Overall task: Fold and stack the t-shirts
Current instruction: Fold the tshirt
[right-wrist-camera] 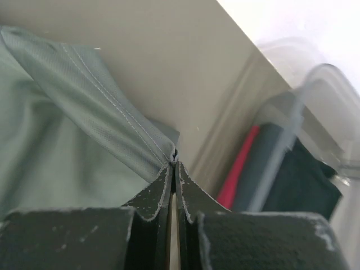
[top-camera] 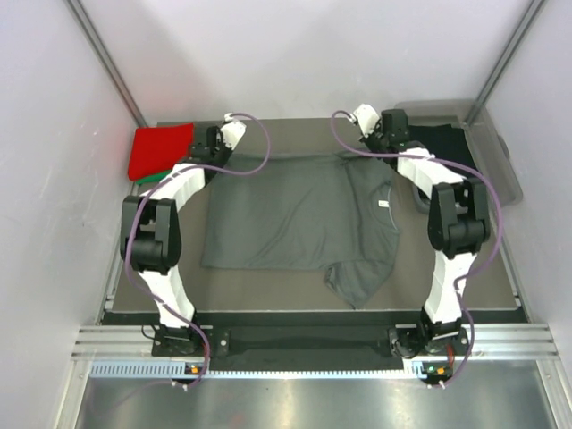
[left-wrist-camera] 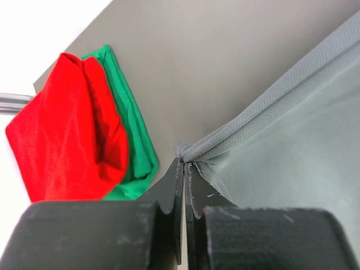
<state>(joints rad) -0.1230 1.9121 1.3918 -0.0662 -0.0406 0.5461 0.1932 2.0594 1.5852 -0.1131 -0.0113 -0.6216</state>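
Observation:
A dark grey t-shirt (top-camera: 295, 214) lies spread on the mat, its collar to the right and one sleeve toward the near edge. My left gripper (top-camera: 217, 154) is shut on the shirt's far left hem corner (left-wrist-camera: 188, 151). My right gripper (top-camera: 380, 134) is shut on the far right edge of the same shirt (right-wrist-camera: 112, 126), near the sleeve. A folded bright red t-shirt (top-camera: 159, 150) lies on top of a green one (left-wrist-camera: 135, 135) at the far left corner of the mat. A black t-shirt (top-camera: 451, 143) lies in the tub.
A clear plastic tub (top-camera: 496, 156) stands at the far right and holds dark and red cloth (right-wrist-camera: 242, 169). White walls close in the left, right and back. The grey mat (top-camera: 295, 134) shows bare along the far edge.

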